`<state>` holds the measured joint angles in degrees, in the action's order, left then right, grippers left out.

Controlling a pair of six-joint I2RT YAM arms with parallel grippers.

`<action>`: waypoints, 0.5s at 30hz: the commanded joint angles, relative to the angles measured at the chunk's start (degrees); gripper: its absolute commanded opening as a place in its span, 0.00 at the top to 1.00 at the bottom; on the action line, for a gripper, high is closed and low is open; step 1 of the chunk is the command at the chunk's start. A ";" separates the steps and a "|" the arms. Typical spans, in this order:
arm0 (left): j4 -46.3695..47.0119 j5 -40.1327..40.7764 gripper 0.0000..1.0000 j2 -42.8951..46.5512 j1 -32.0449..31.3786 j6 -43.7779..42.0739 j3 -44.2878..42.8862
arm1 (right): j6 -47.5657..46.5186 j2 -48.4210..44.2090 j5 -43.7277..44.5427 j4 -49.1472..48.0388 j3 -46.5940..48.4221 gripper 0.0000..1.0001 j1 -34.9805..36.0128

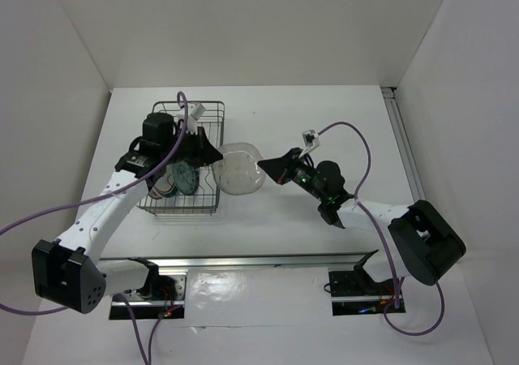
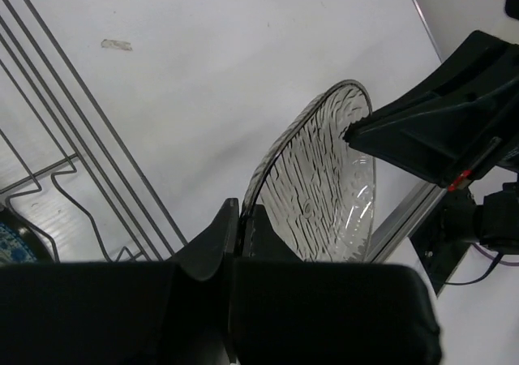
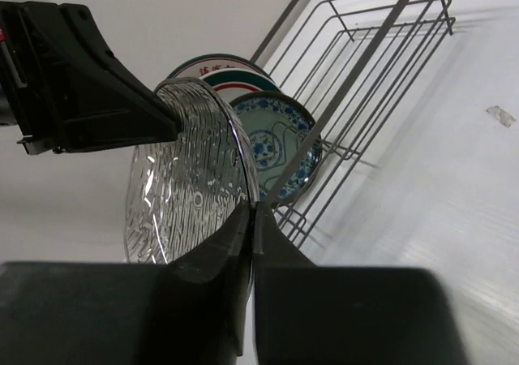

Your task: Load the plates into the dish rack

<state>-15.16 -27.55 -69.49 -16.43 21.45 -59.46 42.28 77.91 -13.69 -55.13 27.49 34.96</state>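
1. The left hand [image 1: 212, 152] pinches one edge of the see-through round grey plate [image 1: 240, 169].
2. The right hand [image 1: 266, 168] pinches the other edge.
3. The plate sits between them, just beside the dark wire dish rack [image 1: 207, 109] on the white desk [image 1: 324, 113].
4. A blue patterned round plate [image 1: 186, 178] stands inside the rack.

Both arms [image 1: 105, 207] have white links, black joints and end effectors [image 1: 262, 167], and trailing purple cables [image 1: 370, 156].
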 commanded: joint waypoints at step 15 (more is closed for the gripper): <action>-9.89 43.10 1.00 9.20 0.08 -5.54 -4.79 | -9.94 -3.72 6.83 11.09 3.63 0.00 2.13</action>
<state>-23.51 5.56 -60.90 -16.51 18.13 -62.26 35.57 76.86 -9.17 -46.52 30.11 36.62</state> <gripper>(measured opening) 0.067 0.999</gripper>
